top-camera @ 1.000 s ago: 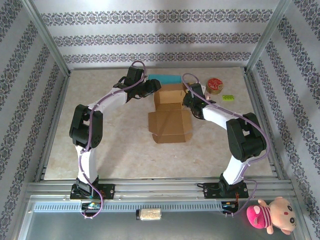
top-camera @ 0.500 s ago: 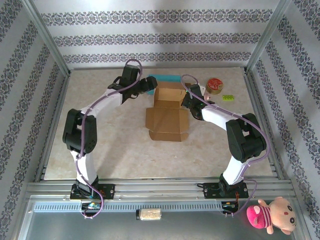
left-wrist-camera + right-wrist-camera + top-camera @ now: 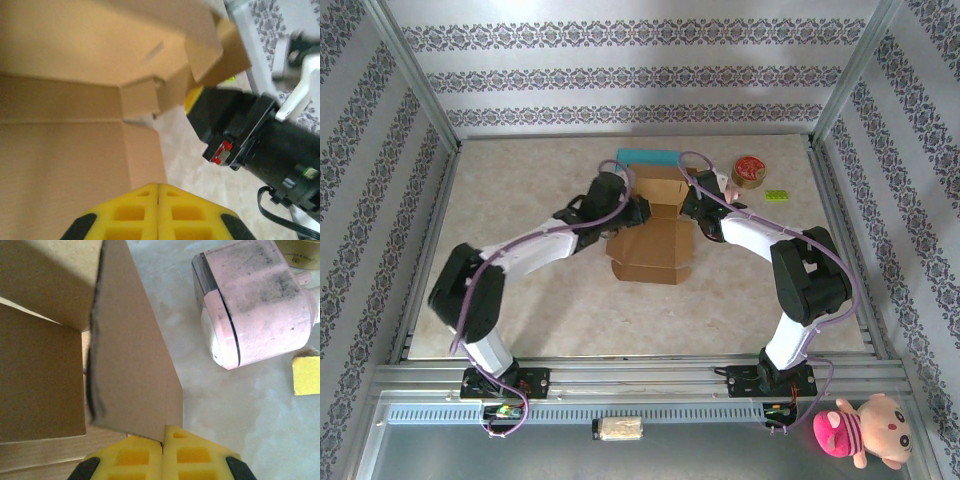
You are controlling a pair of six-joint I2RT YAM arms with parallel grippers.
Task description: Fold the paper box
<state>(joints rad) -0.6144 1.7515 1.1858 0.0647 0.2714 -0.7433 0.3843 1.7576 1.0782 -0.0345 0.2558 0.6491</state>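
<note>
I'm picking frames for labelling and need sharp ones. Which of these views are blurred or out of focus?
Top view: even light and sharp, except the left arm, which is smeared by motion blur. Left wrist: soft all over, with the box and the yellow fingers both out of focus. Right wrist: crisp, with the flap edge and the pink object well defined and only faint shadows.

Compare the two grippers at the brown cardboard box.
The right gripper pinches a flap of the brown cardboard box; the left gripper grips nothing. The right sits at the box's right side, the left at its left. Both are shut.
</note>
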